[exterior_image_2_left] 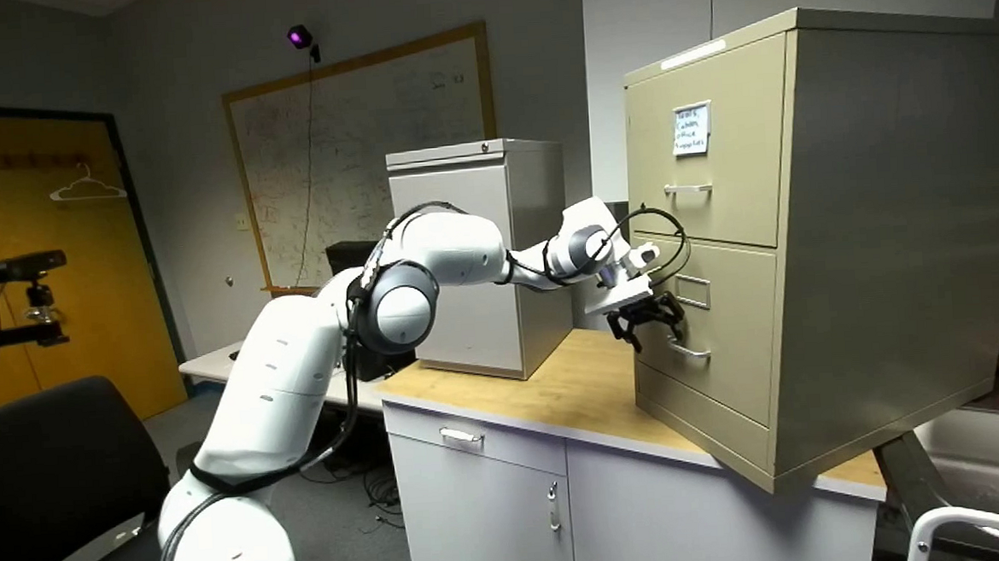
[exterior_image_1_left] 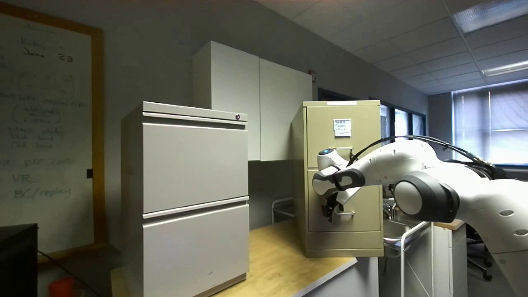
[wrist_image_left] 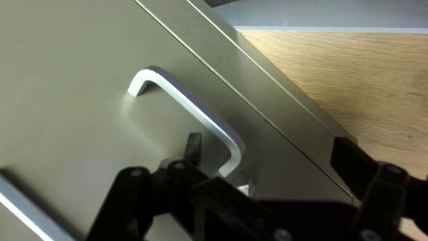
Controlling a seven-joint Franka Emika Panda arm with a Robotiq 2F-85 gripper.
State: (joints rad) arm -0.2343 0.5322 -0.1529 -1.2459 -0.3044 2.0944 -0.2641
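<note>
The gripper (wrist_image_left: 267,147) is right by the silver handle (wrist_image_left: 199,112), but has no hold on it.
Its fingers (wrist_image_left: 193,145) are spread wide and pinch nothing. In the wrist view, one end of the handle shows between them; I can't tell if they touch it. The handle is on the lower drawer (exterior_image_2_left: 737,328) of the tan cabinet (exterior_image_2_left: 831,246), and that stands on the wooden counter (exterior_image_2_left: 591,395). Both the lower drawer and the upper drawer (exterior_image_2_left: 746,165) above it sit all the way in. I think getting close is mostly done. Holding on is the part that is left: nothing squeezes the handle yet.
</note>
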